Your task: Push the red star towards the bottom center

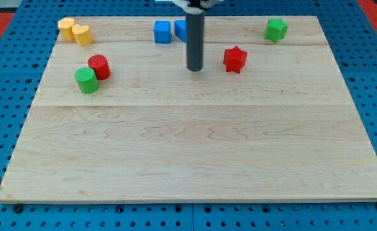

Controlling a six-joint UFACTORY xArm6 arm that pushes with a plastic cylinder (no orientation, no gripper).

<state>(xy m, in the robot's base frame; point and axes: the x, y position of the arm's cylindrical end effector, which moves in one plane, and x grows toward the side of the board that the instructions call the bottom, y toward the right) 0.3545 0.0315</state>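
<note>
Blue pegboard surrounds the wooden bench (pixel 195 154). Near the bench's top edge, the red star (pixel 235 59) sits just right of the tip (pixel 195 68); this arm carries no fingers.

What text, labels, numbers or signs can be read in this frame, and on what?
None. The board is bare wood, and the red star, the other blocks and my tip, left of the star, carry no marks. The blue pegboard around it shows only holes.
</note>
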